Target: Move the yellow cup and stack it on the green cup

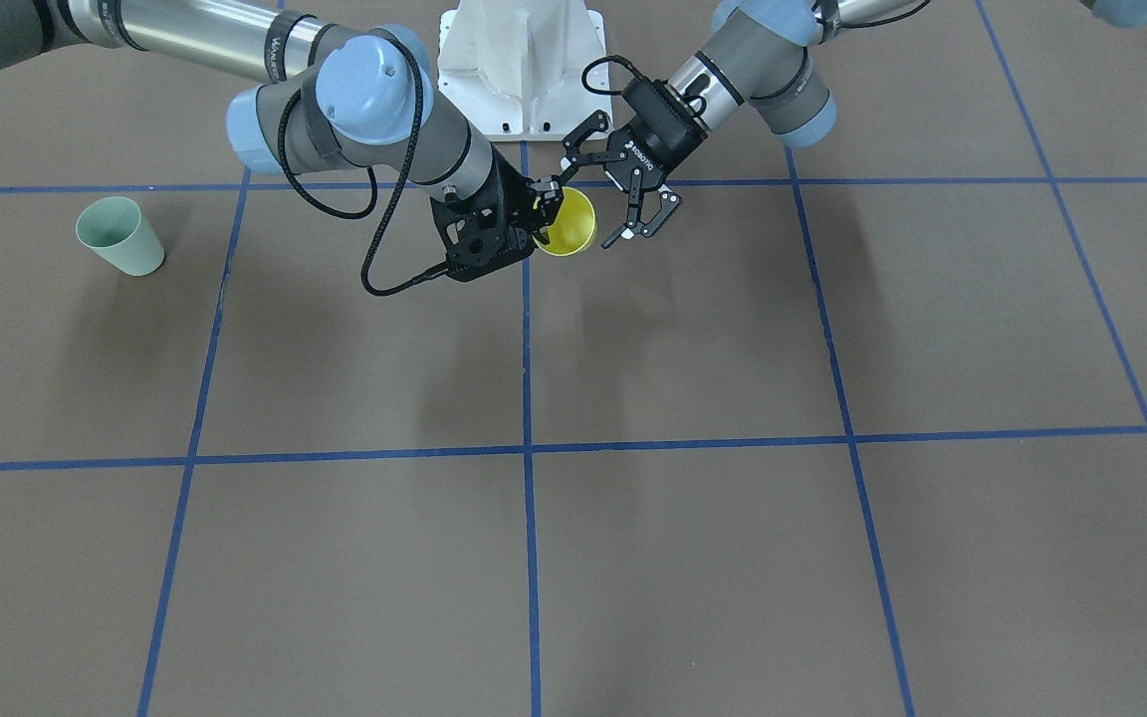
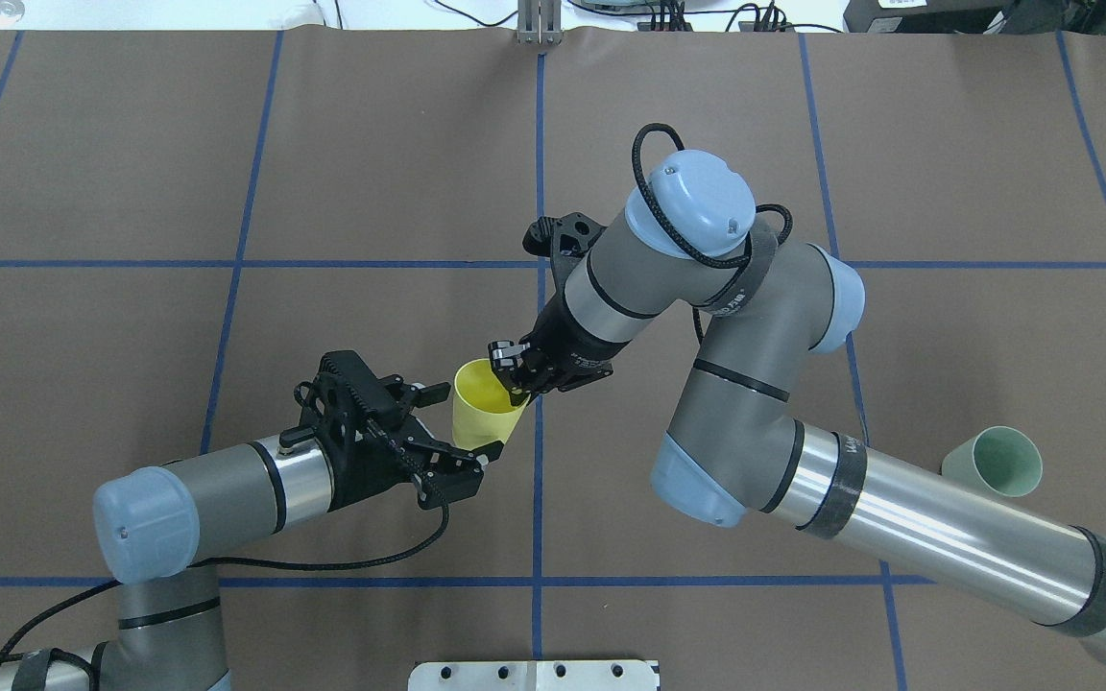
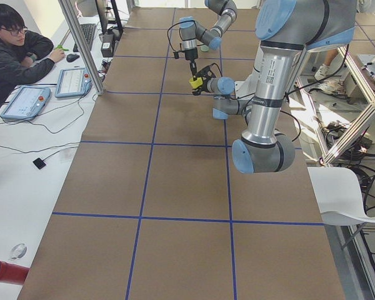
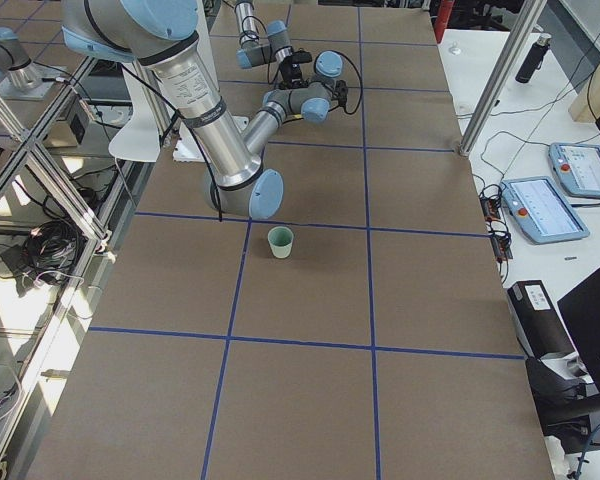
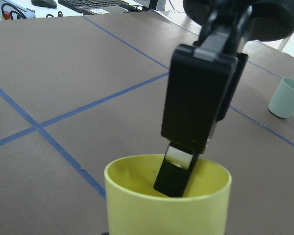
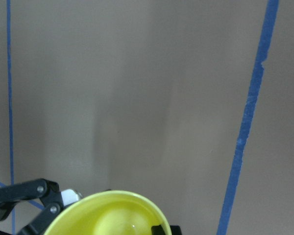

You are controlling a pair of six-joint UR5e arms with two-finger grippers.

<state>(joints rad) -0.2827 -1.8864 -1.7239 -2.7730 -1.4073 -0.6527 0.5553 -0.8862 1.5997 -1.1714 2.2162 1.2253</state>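
Yellow cup (image 2: pixel 484 411) held above the bench (image 2: pixel 131 192) centre: right claw (image 2: pixel 515 382) clamped on its rim, one finger inside. Left claw (image 2: pixel 465 424) spread open astride its base. Green cup (image 2: pixel 995 463) stands upright, well apart.

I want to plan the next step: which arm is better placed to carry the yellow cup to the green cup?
Right. The right gripper is shut on the rim of the yellow cup, the left gripper is open, and the green cup stands on the robot's right side.
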